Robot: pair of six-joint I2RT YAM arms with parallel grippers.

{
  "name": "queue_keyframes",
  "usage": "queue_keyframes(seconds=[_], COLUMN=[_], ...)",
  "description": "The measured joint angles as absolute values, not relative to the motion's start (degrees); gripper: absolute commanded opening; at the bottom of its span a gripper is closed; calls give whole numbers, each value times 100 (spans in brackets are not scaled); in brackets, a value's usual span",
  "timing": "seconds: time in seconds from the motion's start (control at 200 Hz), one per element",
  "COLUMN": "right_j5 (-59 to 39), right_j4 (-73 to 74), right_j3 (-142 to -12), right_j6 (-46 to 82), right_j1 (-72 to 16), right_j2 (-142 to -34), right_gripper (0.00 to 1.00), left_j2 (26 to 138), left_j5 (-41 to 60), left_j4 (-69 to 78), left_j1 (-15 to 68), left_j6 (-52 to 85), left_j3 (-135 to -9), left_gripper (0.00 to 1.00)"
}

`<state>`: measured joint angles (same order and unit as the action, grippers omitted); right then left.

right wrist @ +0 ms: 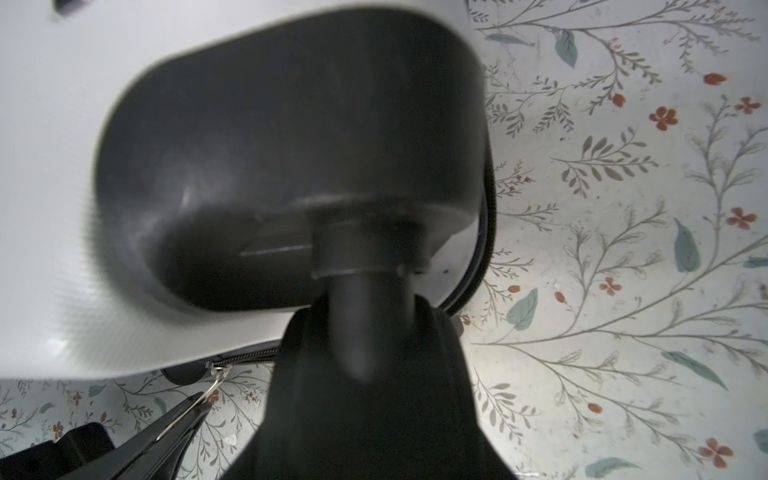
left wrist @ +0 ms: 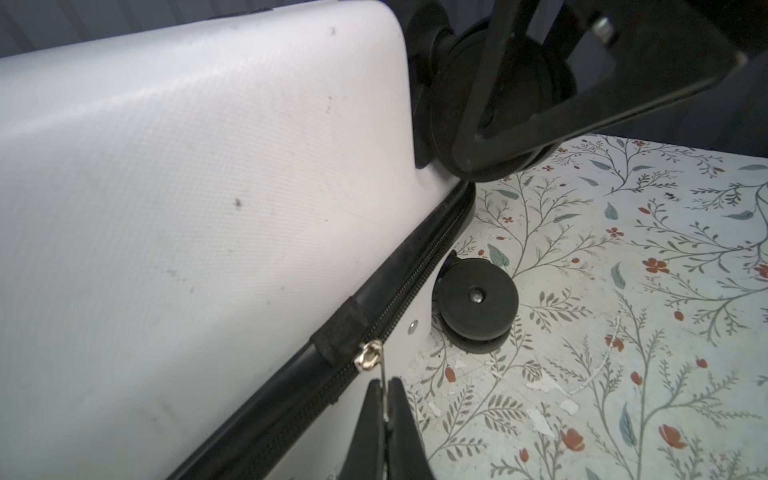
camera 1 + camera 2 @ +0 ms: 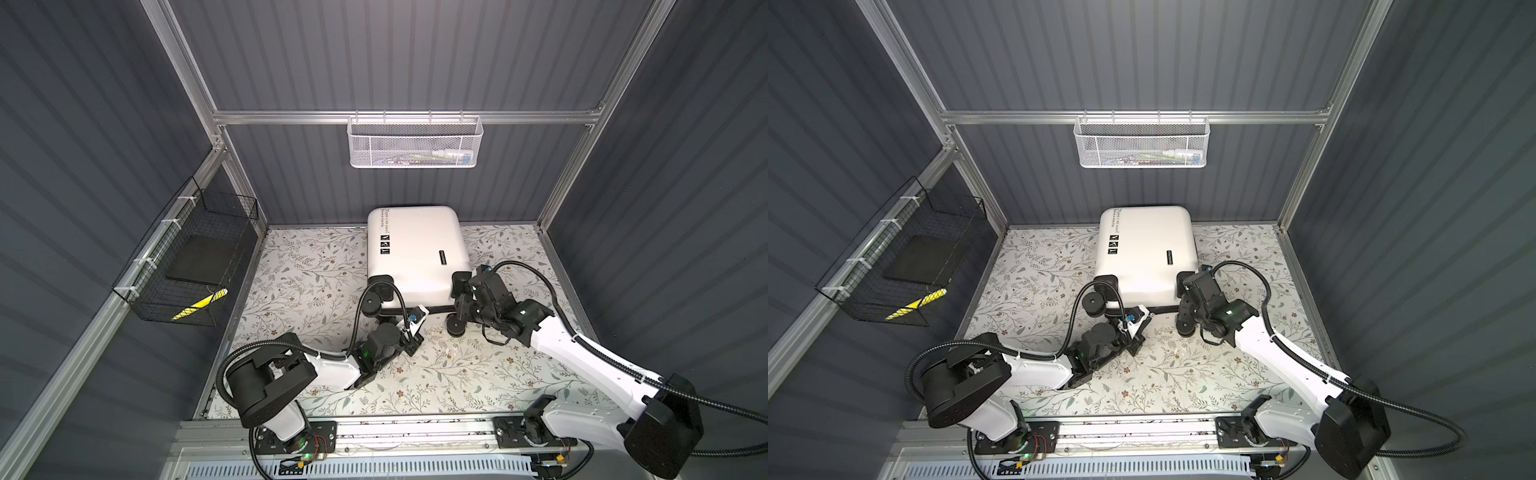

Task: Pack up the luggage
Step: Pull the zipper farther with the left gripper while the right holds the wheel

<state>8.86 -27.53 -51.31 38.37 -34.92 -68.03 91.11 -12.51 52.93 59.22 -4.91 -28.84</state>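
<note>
Luggage [image 3: 415, 249] lies shut & flat at back-mid of floral table [image 3: 457, 374], wheels twd robot. Left gripper [image 2: 388, 401] pinched tight on zipper pull [image 2: 369, 354]. Right gripper [image 3: 460, 301] at 1 wheel [image 3: 456, 327], can't tell if gripping

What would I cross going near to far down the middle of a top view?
Aluminium rail → floral mat → luggage, wheels on its near end → white mesh basket on the back crossbar. Both arms are left out because they overlap the mat and the luggage.
</note>
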Motion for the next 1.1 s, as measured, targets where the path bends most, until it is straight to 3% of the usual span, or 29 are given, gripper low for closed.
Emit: queue_keyframes(seconds=[0.755, 0.915, 1.01, 1.101], right_j5=[899, 792, 425, 3], right_j4=[-2751, -2877, -2869, -2788], right_j3=[-5207, -5312, -5367, -5384], right_j6=[4038, 3938, 3865, 3715], right_j1=[-3645, -3557, -3347, -2995], right_j2=[-6984, -7022, -6978, -6807], right_gripper=[0, 46, 61, 68], left_j2=[10307, 10355, 10355, 10355], left_j5=[-766, -757, -744, -720], left_j4=[5129, 5192, 5231, 5249], left_j1=[6095, 6095, 6110, 6154], left_j6=[-648, -517, -467, -449], left_j3=[-4429, -4495, -4491, -4451], left_gripper=[0, 0, 0, 0])
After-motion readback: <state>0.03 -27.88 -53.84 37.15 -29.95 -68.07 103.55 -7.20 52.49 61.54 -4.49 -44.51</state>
